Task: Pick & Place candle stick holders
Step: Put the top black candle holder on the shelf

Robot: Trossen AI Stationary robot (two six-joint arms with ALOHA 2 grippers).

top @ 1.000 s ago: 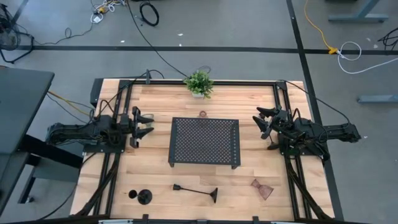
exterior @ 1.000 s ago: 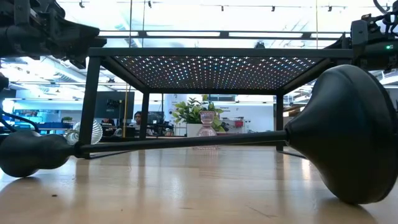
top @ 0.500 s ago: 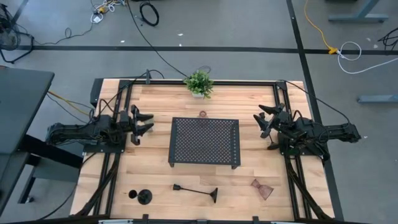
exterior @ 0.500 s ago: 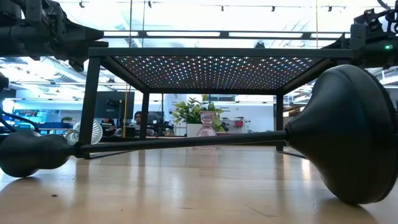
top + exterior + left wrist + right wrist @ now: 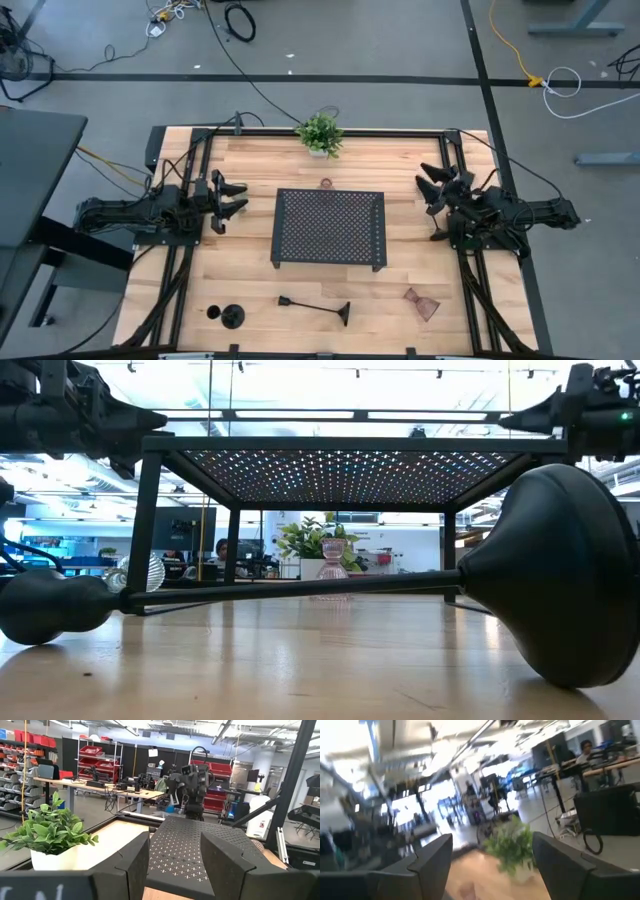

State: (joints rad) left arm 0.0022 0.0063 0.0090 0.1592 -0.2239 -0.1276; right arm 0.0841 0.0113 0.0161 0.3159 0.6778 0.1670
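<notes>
A tall black candle stick holder (image 5: pixel 315 306) lies on its side near the table's near edge; in the low view its flared base (image 5: pixel 560 575) is at the right and its cup end (image 5: pixel 40 605) at the left. A short black holder (image 5: pixel 229 316) stands left of it. A pinkish glass cup (image 5: pixel 422 302) lies on its side at the near right. Another pinkish glass cup (image 5: pixel 326 184) stands behind the tray and shows under it in the low view (image 5: pixel 332 572). My left gripper (image 5: pixel 236 198) is open and empty left of the tray. My right gripper (image 5: pixel 430 182) is open and empty right of it.
A black perforated tray (image 5: pixel 329 228) on legs stands at the table's middle. A small green potted plant (image 5: pixel 320 133) stands at the far edge. Bare wood lies between the tray and the holders along the near edge.
My right gripper has swung toward the table's far edge and turned toward the plant, staying open. Nothing on the table has moved.
</notes>
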